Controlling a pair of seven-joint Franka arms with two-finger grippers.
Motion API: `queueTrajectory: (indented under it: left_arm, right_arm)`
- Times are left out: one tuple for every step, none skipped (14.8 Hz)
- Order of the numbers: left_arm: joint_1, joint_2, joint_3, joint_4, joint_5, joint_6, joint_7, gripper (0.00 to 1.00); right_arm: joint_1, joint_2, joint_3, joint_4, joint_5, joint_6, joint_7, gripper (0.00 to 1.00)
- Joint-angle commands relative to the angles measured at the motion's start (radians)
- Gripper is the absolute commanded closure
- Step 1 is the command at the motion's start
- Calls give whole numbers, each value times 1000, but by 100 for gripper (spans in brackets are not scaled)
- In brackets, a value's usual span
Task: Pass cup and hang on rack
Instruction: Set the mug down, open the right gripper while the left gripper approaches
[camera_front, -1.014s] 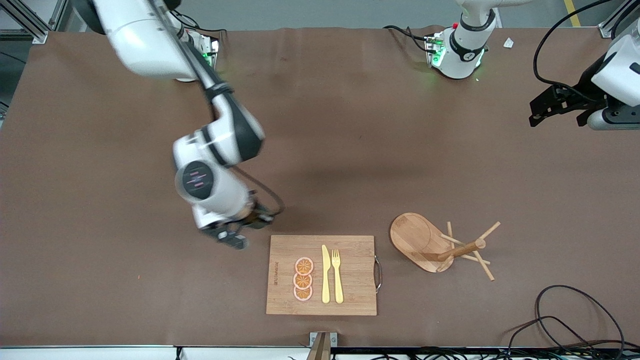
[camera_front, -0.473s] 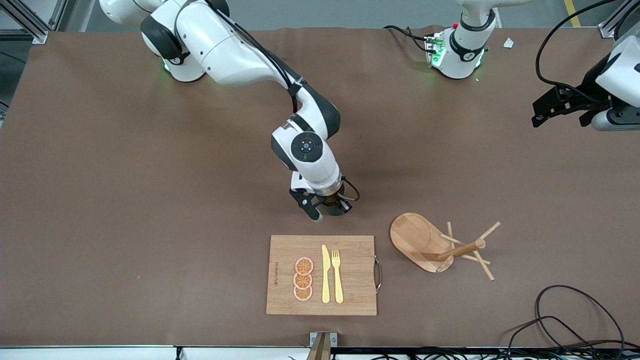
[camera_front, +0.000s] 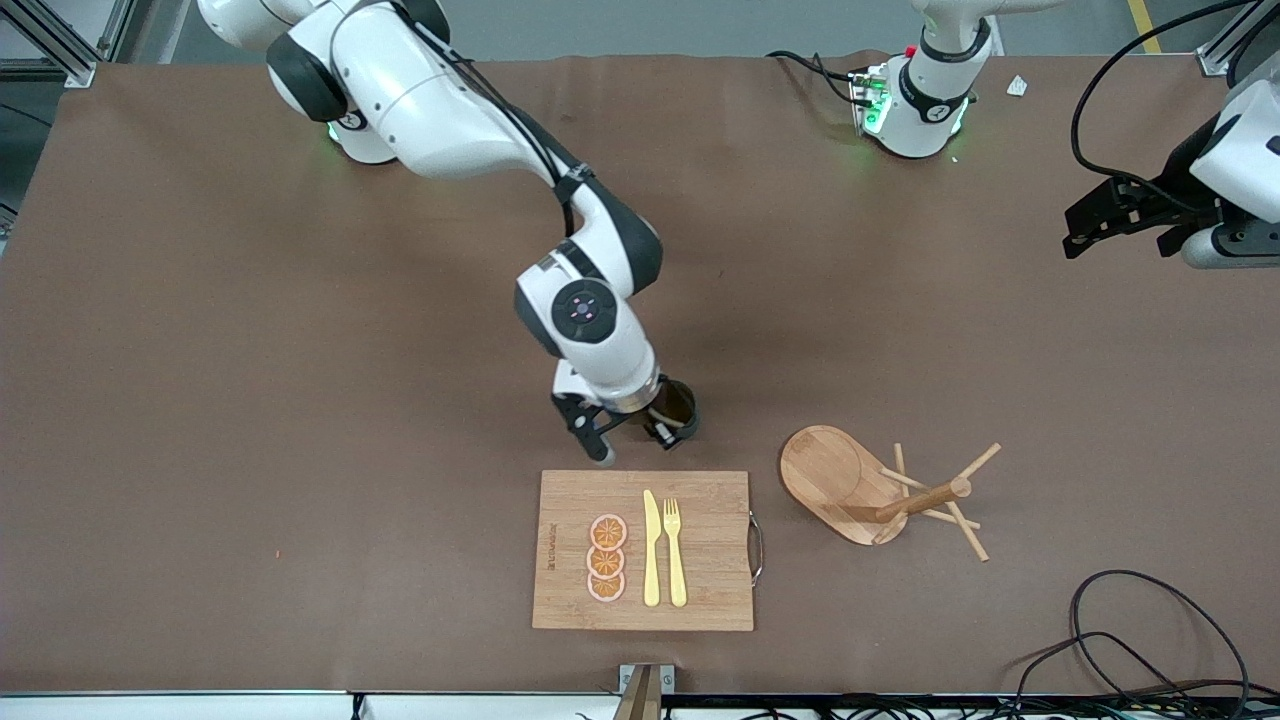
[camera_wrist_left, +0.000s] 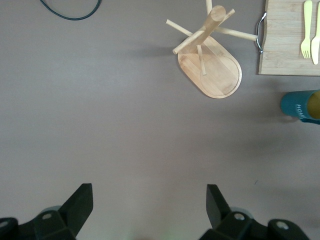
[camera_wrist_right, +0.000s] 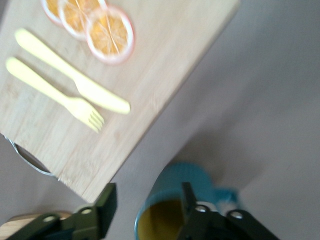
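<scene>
Standing upright on the brown table (camera_front: 200, 400), one cup (camera_front: 678, 402) is seen near the table's middle, just past the cutting board's (camera_front: 700, 590) edge that lies farthest from the front camera. Its teal wall and yellowish inside are shown in the right wrist view (camera_wrist_right: 172, 210), with a small handle at its side. The right gripper (camera_front: 632, 438) is placed at the cup: one finger reaches inside the rim, the other stands off outside, and the jaws are parted rather than pressed onto the wall, so no grip is seen.

One rack (camera_front: 880, 495) is set toward the left arm's end of the table, beside the board; it appears in the left wrist view (camera_wrist_left: 210, 62) with its oval base, its post and several thin pegs. The cup and the rack are kept apart.

On the single board three orange slices (camera_front: 606, 559) are laid in a row, overlapping, and beside them one yellow knife (camera_front: 651, 550) and one yellow fork (camera_front: 675, 550), side by side. A metal handle is fixed to the board's edge nearest the rack.

The left gripper (camera_front: 1110, 215) is held over the table's edge at the left arm's end, jaws wide apart, nothing between them; that arm waits. One black cable (camera_front: 1150, 640) is looped at the corner nearest the front camera.
</scene>
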Motion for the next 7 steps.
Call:
queueTrajectory:
  left_arm:
    - [-27, 7, -26, 15, 12, -3, -39, 0]
    - [-53, 17, -46, 15, 24, 0, -102, 0]
    - [-82, 36, -54, 16, 45, 2, -194, 0]
    - [-125, 56, -71, 16, 68, 12, -274, 0]
    - [-176, 76, -77, 16, 103, 37, -350, 0]
    - [-219, 100, -79, 16, 131, 63, -407, 0]
    - [-268, 125, -79, 16, 148, 87, -469, 0]
  right_arm:
    - [-86, -95, 8, -23, 3, -104, -332, 0]
    - [-139, -125, 10, -25, 14, -118, -426, 0]
    - [-207, -147, 14, -25, 14, -144, -469, 0]
    - [-269, -170, 19, -25, 10, -200, -520, 0]
    - [-317, -198, 13, -25, 7, -257, -610, 0]
    - [-369, -242, 8, -34, 0, -307, -722, 0]
    - [-423, -262, 10, -40, -1, -344, -835, 0]
